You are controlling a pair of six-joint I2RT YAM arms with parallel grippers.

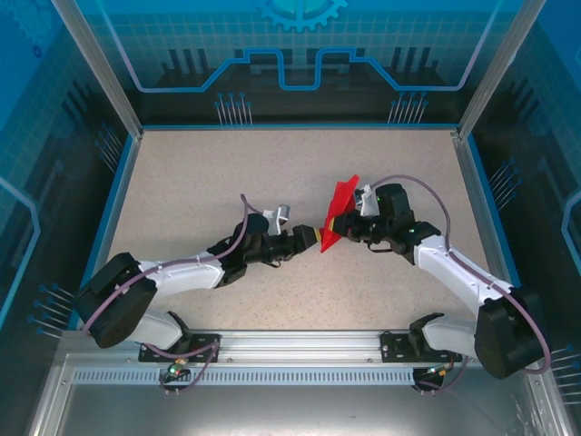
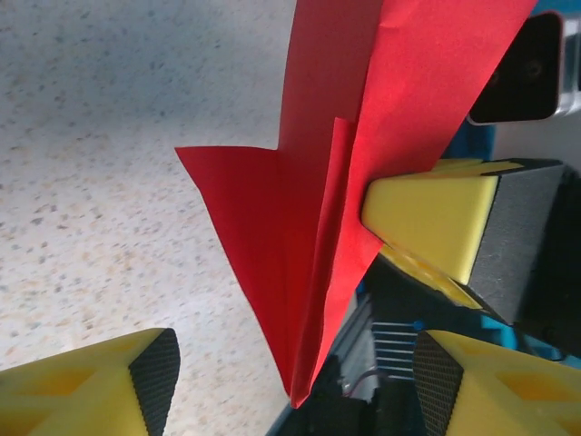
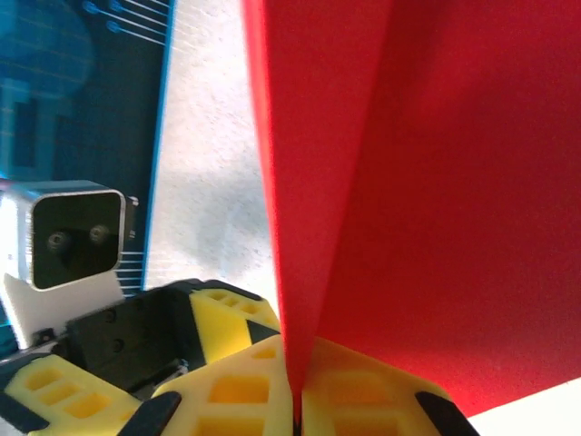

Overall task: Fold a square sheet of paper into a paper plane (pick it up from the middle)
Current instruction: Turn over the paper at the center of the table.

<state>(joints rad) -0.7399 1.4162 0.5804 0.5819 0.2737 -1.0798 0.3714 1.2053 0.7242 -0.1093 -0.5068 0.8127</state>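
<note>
Paper plane [image 1: 341, 209], bright red and only part folded, is held on edge a little right of the middle of the speckled table [image 1: 200, 182], between the tips of the two arms. It does not touch the tabletop.

From the left, the left arm [image 1: 182, 277] reaches across well above the table toward the centre. The left gripper [image 1: 311, 238] is wide apart: in its wrist view its two yellow fingers [image 2: 100, 386] sit far to either side, and the paper's pointed lower end hangs in the gap between them, touching neither. From that side I can see a long crease running down to the point and a triangular flap spreading out to the left.

Just right of that, the right gripper [image 3: 295, 400] is clamped on the plane, its yellow pads pressed together over the doubled edge, with the red sheet rising straight up from the pinch. The right arm [image 1: 454, 268] bends in from the right side. The left wrist's silver camera box [image 3: 73, 232] sits just beside that grip.
</note>
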